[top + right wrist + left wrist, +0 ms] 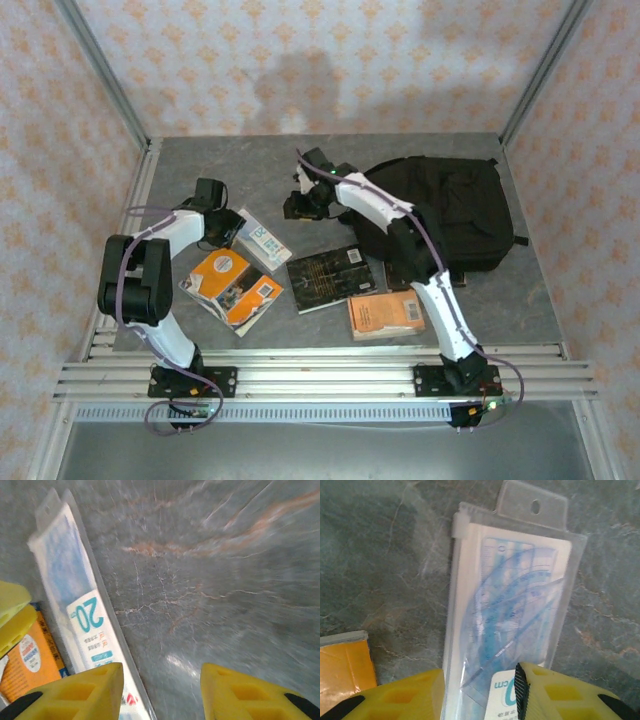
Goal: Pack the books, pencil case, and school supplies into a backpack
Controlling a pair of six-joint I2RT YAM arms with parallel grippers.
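The clear blue-and-white packet [258,238] of school supplies lies flat on the grey table. My left gripper [215,218] is down at its far end. In the left wrist view the packet [512,595] runs between the yellow fingers [405,697] and passes under the right one, with the jaws still apart. My right gripper [305,205] hovers open over bare table just right of the packet [80,605], holding nothing. The black backpack [445,210] lies at the back right. Three books lie in front: orange-and-white [232,288], black [335,277], small orange [385,314]. The pencil case is out of view.
The table [200,165] is walled at the back and sides by metal posts and patterned panels. The right arm's links reach over the backpack's left side. The orange-and-white book's corner [345,667] lies just in front of my left gripper.
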